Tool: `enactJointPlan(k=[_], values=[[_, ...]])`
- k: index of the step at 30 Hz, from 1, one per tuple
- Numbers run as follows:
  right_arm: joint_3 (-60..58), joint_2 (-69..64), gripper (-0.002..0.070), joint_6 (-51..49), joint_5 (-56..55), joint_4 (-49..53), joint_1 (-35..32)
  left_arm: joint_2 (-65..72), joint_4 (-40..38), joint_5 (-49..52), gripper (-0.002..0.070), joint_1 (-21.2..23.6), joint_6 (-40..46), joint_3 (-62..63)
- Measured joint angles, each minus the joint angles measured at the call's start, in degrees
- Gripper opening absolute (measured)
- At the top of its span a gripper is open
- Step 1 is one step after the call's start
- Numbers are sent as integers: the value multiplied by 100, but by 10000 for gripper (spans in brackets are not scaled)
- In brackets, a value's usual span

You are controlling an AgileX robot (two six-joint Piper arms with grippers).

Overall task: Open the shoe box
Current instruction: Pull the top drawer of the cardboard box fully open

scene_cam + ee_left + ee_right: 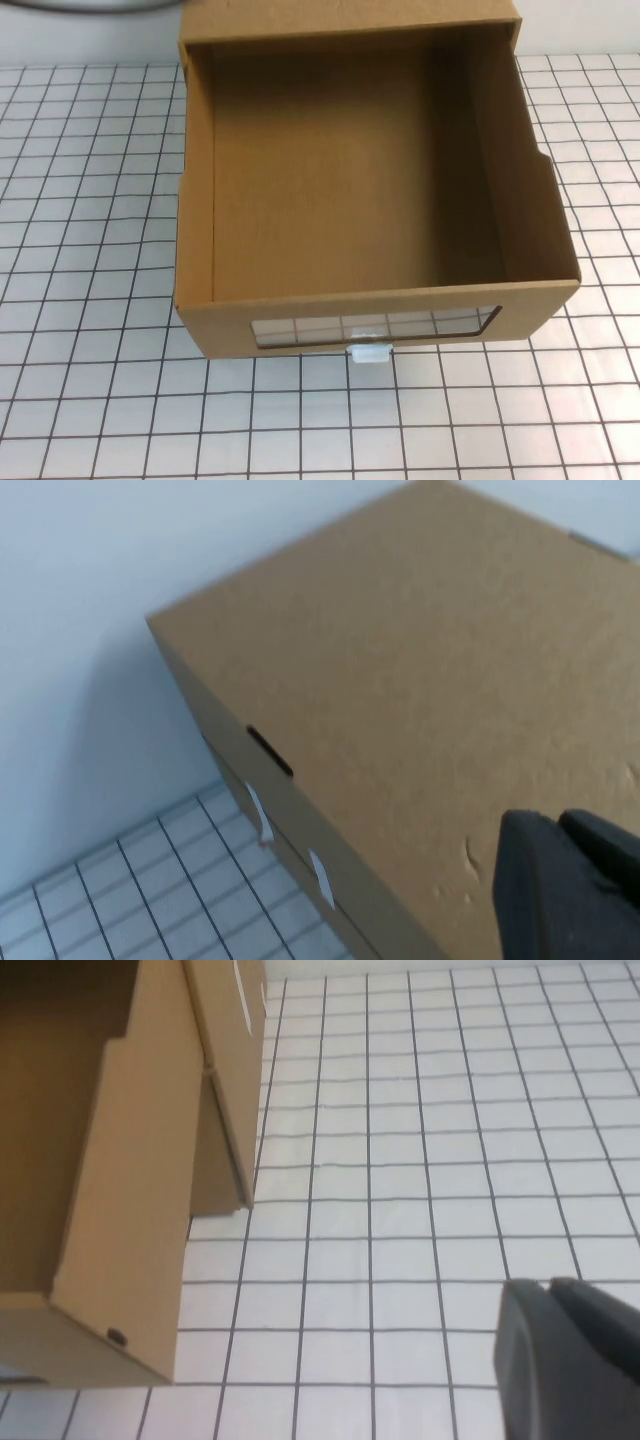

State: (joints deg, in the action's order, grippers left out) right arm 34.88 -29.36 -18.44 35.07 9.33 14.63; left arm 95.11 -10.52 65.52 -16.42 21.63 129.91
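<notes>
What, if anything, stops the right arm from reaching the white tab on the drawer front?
Probably nothing, so yes. The right gripper, shut, hangs over tiles beside the drawer; only tiles surround the white tab. The left gripper hovers above the box top, out of the way.

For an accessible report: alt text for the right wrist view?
Cardboard shoe box, drawer pulled out, stands on the gridded table; the shut right gripper hovers over tiles beside it. Left gripper: unseen here, above the box top.

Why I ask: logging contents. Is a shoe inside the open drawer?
No, the high view shows the drawer bare inside; left gripper is above the box top, right gripper beside it.
</notes>
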Motion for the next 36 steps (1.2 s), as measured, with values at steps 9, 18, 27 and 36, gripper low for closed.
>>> enactJointPlan(k=[9,18,27,36], values=[[-203,25,-13,285,-226,-348,0,-1943,160,-1122,-2,-184,34,-3133],[-203,25,-13,996,-526,-1000,0,-5540,-101,-4437,-2,-184,34,-7748],[-203,25,-13,1457,-651,-1430,0,-8209,-252,-6258,-2,-184,34,-11319],[-203,25,-13,1844,-664,-1782,0,-8537,-403,-6866,-2,-184,-185,-12897]])
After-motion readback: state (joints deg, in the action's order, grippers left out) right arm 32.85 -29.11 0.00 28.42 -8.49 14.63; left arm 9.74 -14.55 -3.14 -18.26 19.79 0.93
